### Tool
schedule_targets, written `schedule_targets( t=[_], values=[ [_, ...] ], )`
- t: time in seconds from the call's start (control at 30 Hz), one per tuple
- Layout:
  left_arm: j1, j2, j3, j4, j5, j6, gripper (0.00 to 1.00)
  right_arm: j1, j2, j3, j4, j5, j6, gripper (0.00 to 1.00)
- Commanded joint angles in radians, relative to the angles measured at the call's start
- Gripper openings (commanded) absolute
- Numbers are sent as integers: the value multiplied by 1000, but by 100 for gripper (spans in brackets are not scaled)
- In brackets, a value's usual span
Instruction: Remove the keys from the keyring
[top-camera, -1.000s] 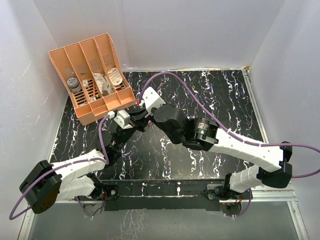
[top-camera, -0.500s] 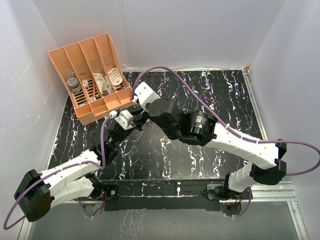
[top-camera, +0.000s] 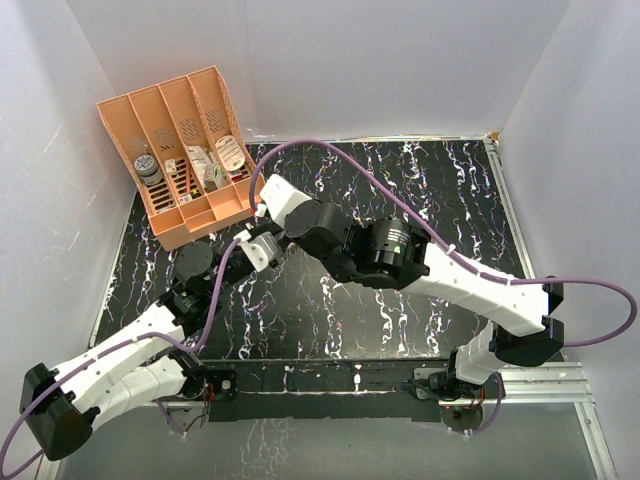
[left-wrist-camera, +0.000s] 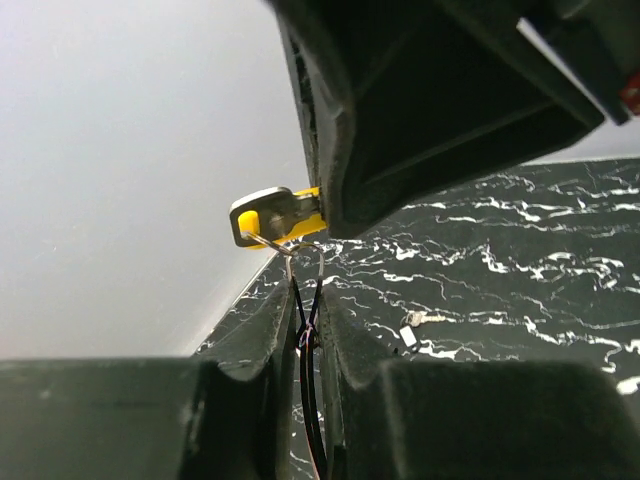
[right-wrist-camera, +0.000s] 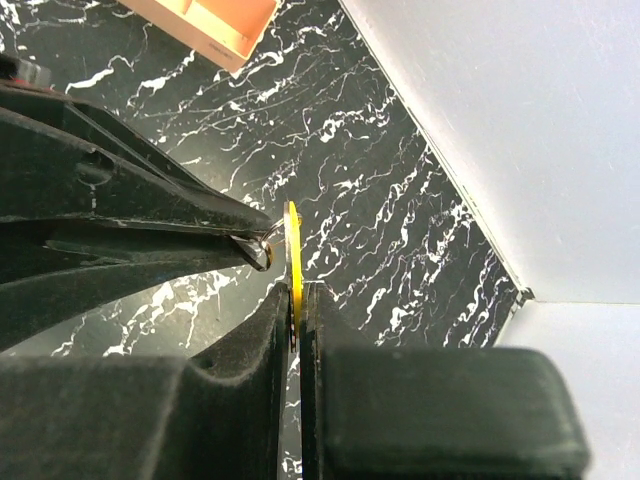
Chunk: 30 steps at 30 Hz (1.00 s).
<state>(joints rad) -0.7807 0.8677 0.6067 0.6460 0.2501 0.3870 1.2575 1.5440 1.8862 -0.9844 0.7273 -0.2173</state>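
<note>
Over desk, beside orange rack. Right pincer pressed together on yellow key, seen edge-on. Left pincer nearly closed, pinching keyring. Keyring threads the key's head, held off the desk.

we are seeing bright, even light falling from above, leaving only soft shadows on the bench. in both wrist views the near fingers are blurring out of focus.

Robot lab bench, white enclosure walls, black marbled tabletop
</note>
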Motion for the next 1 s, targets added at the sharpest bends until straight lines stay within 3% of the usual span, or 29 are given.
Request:
schedule_targets(
  t=[0.0, 0.47, 0.97],
  values=[
    [-12, -58, 54, -216, 222, 84, 0, -17, -31, 80, 75, 105, -20, 0],
    [-12, -161, 66, -207, 434, 41, 0, -17, -71, -12, 146, 20, -9, 0],
    [-12, -151, 90, -87, 684, -68, 0, -17, -94, -99, 218, -55, -26, 0]
  ],
)
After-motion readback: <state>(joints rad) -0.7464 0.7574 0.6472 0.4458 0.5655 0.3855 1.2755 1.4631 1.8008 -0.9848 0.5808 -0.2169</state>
